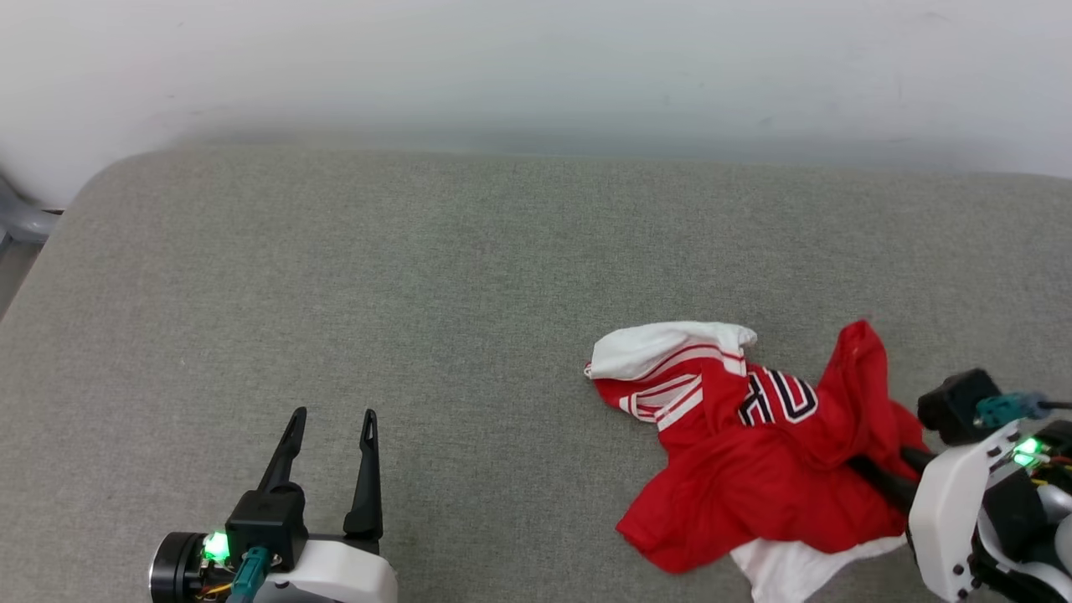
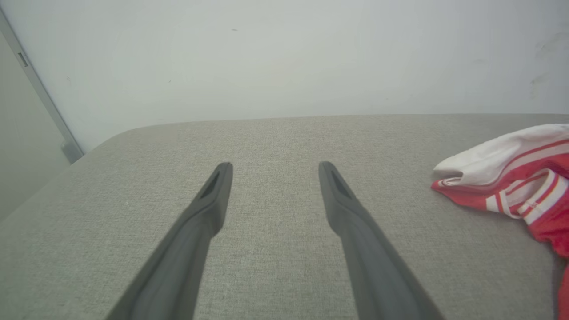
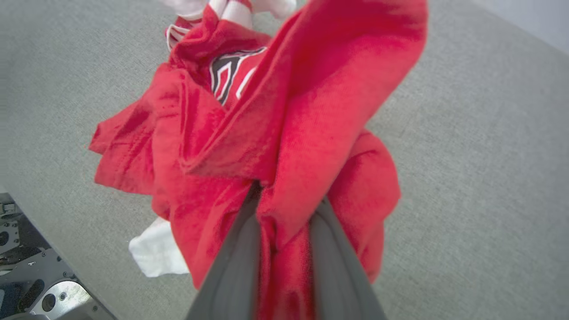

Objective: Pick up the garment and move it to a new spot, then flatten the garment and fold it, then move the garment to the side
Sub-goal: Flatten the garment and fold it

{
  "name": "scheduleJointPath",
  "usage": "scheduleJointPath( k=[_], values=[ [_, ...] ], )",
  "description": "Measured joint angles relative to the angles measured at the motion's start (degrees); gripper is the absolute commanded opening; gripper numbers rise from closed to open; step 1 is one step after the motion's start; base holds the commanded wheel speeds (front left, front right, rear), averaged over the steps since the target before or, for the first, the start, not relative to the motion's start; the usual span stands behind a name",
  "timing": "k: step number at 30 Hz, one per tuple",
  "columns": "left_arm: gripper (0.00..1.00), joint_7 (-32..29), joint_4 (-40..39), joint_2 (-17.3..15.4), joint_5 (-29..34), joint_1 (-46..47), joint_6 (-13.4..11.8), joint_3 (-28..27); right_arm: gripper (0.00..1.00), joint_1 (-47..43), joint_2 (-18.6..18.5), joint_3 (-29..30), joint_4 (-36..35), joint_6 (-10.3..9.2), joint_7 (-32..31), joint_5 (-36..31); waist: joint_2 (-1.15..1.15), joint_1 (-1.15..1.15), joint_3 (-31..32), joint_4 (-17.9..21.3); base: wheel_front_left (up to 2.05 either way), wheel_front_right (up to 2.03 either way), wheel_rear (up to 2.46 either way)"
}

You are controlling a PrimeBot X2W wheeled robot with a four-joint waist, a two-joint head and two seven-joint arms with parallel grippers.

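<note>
Crumpled in a loose heap toward the right of a grey, coarse-woven padded surface (image 1: 377,276) with a rounded corner: the garment (image 1: 754,452), red and soft-knit. White sleeve (image 1: 662,347) with red-and-white striped trim bunched at the heap's far left, black white-outlined letters (image 1: 775,400) half folded in. Pinched narrowly on a ridge of red cloth at the heap's right edge: the right gripper (image 1: 883,479), slim dark fingers (image 3: 235,262) sunk among folds. Spread wide above bare weave, well apart from the cloth and holding nothing: the left gripper (image 1: 331,431). Smooth pale wall (image 1: 536,67) behind.
</note>
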State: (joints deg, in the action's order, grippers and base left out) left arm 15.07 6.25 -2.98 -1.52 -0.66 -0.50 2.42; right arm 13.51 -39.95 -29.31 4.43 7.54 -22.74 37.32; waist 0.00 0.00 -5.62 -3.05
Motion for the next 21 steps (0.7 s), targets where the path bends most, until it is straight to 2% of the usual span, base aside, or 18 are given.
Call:
scheduleJointPath(
  k=[5,11,16,21],
  values=[
    [1.0,0.0,-0.18,0.01,0.0,0.03,0.27,0.53,0.0,0.14,0.04,3.63,-2.52,0.0,-1.83,-0.44,0.0,0.0,-0.52,-0.62,0.0,0.0,0.0],
    [1.0,0.0,-0.32,0.0,-0.09,1.26,0.44,0.82,0.0,5.99,1.23,5.65,-0.3,0.0,-4.83,-0.42,0.0,0.0,-2.7,-2.37,0.0,0.0,0.0],
    [1.0,0.0,-0.33,0.0,-0.27,3.17,0.54,1.46,0.0,14.84,2.85,2.74,6.75,-0.01,-8.32,-0.58,0.0,0.01,-5.56,-4.37,0.0,0.0,0.0],
    [1.0,0.0,-0.37,0.02,-0.96,5.06,0.42,2.44,0.0,23.85,5.02,0.32,18.69,-0.01,-9.64,-2.32,0.0,0.01,-8.67,-6.68,0.0,0.0,0.0]
  ],
)
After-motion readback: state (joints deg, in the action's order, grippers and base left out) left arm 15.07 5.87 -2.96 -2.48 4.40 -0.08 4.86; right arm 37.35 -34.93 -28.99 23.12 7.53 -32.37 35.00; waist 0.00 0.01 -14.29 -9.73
